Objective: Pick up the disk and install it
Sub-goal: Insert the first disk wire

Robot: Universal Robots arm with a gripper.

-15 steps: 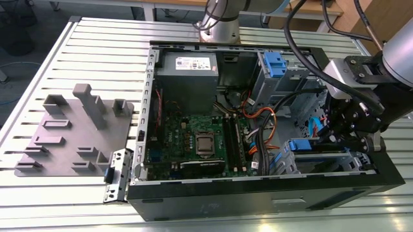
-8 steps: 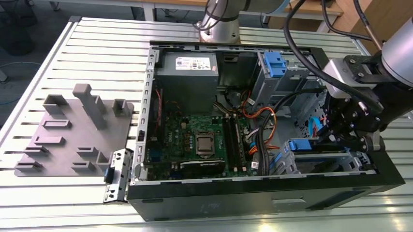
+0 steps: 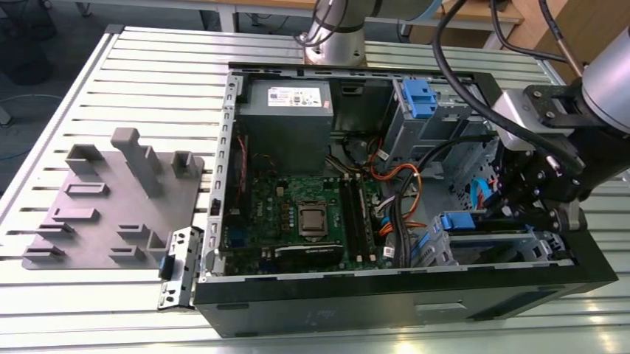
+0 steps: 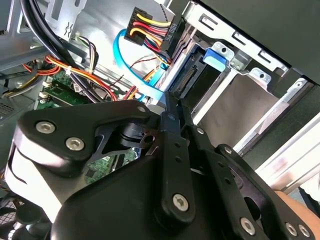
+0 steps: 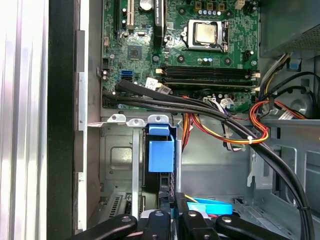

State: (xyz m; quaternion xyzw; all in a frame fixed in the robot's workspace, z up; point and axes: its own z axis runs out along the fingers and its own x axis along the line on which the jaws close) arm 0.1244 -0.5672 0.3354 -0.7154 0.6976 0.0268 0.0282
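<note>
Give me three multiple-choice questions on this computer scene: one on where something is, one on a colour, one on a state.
1. The gripper is: A) over the grey fixture tray; B) at the drive bay; C) above the power supply.
2. The tab on the disk is: A) red; B) blue; C) green.
3. The computer case is: A) open; B) panelled shut; C) upside down.
B: it hangs at the bay in the case's corner at the exterior view's right.
B: blue in both wrist views.
A: the motherboard lies exposed.

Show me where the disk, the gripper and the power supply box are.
disk (image 5: 161,155): first wrist view, blue rail end.
gripper (image 5: 170,200): first wrist view, between fingertips.
power supply box (image 3: 288,110): exterior view, grey top face.
</note>
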